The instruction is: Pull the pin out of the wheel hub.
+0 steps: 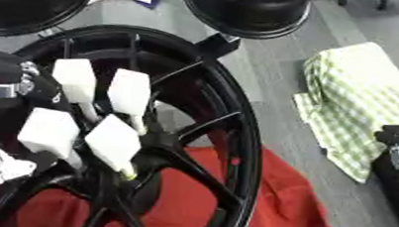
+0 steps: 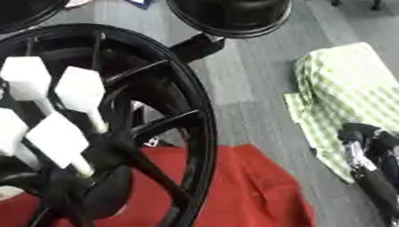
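A black spoked wheel lies on a red cloth. Several white block-headed pins stand in its hub; one leans at the upper middle and another sits lowest, with a yellowish tip. My left hand, black with silver joints, is at the view's left edge, right beside the upper-left pin; its grip is hidden. Off the wheel, my right hand rests at the right edge with relaxed fingers, holding nothing.
A green-and-white checked cloth lies on the grey floor to the right of the wheel. Two large black round objects sit beyond the wheel's far rim. Bare floor separates wheel and checked cloth.
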Tool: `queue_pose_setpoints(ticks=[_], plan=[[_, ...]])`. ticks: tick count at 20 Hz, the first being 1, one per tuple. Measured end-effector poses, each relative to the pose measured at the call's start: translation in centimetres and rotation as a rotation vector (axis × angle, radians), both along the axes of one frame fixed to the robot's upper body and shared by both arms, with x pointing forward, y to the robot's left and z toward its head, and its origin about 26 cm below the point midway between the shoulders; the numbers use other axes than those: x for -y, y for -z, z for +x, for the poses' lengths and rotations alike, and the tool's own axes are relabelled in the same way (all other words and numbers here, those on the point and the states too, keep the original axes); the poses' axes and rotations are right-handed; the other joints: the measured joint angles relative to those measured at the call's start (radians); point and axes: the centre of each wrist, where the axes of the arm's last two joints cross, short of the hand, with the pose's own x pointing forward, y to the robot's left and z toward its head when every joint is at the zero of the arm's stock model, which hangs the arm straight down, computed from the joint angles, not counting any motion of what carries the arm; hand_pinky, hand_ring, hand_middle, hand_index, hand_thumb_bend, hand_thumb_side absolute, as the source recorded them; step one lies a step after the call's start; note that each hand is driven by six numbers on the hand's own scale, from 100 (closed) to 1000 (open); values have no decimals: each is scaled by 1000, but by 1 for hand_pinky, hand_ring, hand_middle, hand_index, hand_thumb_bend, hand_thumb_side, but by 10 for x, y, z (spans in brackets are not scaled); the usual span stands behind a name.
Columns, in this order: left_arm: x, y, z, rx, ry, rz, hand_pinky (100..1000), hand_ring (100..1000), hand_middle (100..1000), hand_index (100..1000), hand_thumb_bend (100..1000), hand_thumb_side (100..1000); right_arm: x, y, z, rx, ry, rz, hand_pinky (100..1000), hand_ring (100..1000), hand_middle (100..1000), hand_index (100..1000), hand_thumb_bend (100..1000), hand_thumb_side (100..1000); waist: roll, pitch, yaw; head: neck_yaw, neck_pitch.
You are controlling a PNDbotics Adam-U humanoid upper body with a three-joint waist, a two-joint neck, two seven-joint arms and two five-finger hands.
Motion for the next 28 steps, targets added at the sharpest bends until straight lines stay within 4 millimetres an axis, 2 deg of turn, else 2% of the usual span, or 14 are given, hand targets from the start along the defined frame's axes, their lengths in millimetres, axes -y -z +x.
queue_pose_setpoints(ticks=[12,28], plan=[[-2,-18,-3,79,38,-70,625,564,562,395,115,134,0,0,0,0,0,0,880,768,565,689,100,485,0,0,3,-5,0],[-13,-62,-14,171,93,-236,622,545,548,374,100,100,2,0,-1,3,8,0,880,768,564,689,100,481,-1,-4,13,-18,0]])
